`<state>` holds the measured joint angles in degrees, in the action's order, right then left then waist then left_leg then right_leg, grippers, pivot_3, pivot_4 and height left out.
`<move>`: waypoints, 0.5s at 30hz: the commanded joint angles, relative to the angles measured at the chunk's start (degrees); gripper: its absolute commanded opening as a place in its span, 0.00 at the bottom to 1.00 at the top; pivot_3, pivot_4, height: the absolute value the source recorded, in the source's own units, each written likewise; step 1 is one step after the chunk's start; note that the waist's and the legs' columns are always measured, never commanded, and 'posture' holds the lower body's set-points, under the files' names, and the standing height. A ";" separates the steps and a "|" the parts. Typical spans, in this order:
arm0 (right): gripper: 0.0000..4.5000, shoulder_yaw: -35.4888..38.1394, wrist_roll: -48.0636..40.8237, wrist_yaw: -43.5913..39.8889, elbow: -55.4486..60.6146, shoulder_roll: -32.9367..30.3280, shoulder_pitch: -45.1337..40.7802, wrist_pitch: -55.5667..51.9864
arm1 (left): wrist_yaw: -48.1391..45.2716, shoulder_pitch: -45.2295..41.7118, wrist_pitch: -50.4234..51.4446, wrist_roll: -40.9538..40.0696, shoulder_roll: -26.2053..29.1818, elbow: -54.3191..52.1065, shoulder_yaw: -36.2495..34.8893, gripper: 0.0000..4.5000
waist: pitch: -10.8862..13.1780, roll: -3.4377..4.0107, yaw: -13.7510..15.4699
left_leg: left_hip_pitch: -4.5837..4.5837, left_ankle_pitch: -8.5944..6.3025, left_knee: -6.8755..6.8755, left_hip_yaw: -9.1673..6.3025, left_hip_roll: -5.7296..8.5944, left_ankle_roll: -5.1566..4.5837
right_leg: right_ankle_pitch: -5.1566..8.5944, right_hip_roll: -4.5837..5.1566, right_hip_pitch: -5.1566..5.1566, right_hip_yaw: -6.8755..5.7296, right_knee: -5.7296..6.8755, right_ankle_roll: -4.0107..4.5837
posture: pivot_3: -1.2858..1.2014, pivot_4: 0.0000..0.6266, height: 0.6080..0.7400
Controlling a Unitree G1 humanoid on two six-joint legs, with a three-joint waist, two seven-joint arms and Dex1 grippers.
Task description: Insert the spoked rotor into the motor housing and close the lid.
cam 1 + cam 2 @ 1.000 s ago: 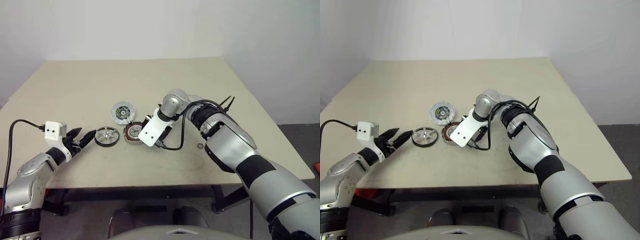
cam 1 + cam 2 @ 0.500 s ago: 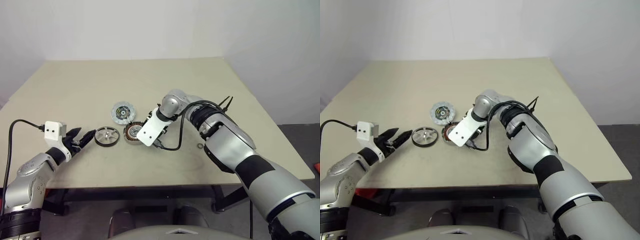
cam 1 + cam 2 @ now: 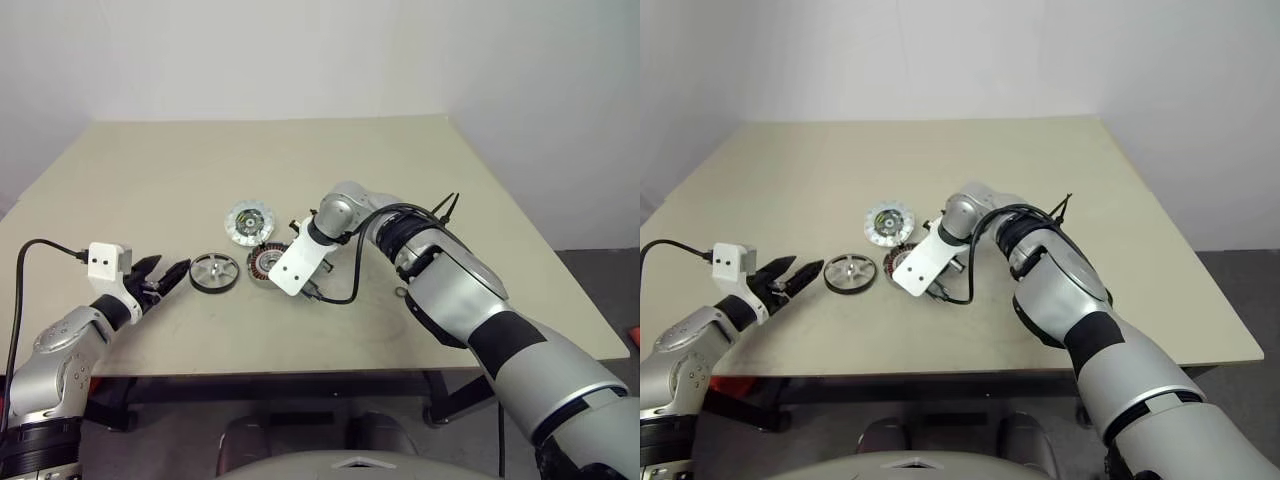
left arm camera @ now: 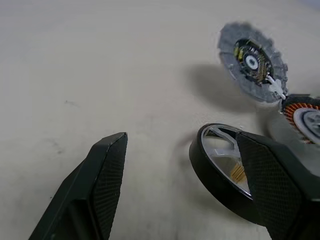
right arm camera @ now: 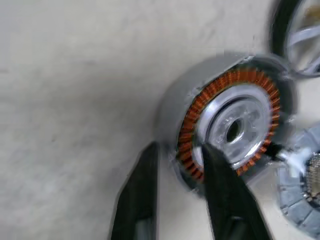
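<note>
Compared with a second ago, the left gripper has not shifted, and the spoked rotor lies where it did, but the lid has shifted slightly and tipped. The right arm's wrist has crept a little toward the robot's left, so its white wrist block now covers more of the motor housing, and the right gripper's fingers have drawn much closer together.

On the left, the left gripper hovers low over the beige desk with its two black fingers spread wide, holding nothing. It points at the spoked rotor; from the left wrist view one finger overlaps the rotor's black rim, but I cannot tell whether they touch.

The spoked rotor lies flat on the desk, just beside the motor housing on its left. The lid is tilted, with an edge off the desk, a little farther back, near both parts, its dark and greenish centre facing up.

The motor housing sits on the desk with its copper-brown windings and silver centre facing up. The right gripper comes down steeply on it, its fingers narrowed to a slim gap astride the housing's wall: one outside the silver shell, the other over the windings. The grip looks pinched on that wall. A small dark ring lies on the desk farther right.
</note>
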<state>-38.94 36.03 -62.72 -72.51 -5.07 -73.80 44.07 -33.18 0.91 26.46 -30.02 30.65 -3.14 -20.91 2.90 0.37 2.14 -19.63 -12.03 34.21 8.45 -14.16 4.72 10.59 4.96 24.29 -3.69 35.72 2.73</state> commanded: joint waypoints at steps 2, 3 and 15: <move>0.20 -0.49 0.74 -0.26 -0.08 -1.37 -0.12 0.34 | -0.04 -0.81 -1.44 0.41 0.59 -1.27 -0.89 0.82 | 0.02 0.03 0.00 | 0.08 0.00 0.00 0.01 0.00 0.00 | 0.00 -0.01 -0.02 0.02 0.04 0.00 | 0.52 0.00 1.00; 0.20 -0.49 0.73 -0.26 -0.07 -1.44 -0.10 0.39 | -0.06 -0.89 -1.47 0.43 0.57 -1.19 -0.82 0.82 | 0.02 0.03 0.00 | 0.08 0.00 0.00 0.01 -0.01 0.00 | 0.00 -0.01 -0.02 0.02 0.05 0.00 | 0.52 0.00 1.00; 0.20 -0.40 0.38 -0.49 0.18 -0.95 0.55 0.40 | -0.17 -1.61 -1.55 0.55 0.87 -0.80 -0.90 0.82 | 0.01 0.02 -0.01 | 0.06 0.00 0.00 0.01 -0.01 0.00 | -0.01 -0.01 -0.01 0.02 0.04 0.02 | 0.52 0.00 1.00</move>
<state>-38.97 36.05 -62.83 -72.56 -6.05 -73.59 44.52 -33.25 0.01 26.03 -29.78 30.73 -2.86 -20.83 2.92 0.39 2.13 -19.56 -12.02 34.21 8.46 -14.16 4.73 10.58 4.95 24.28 -3.67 35.76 2.75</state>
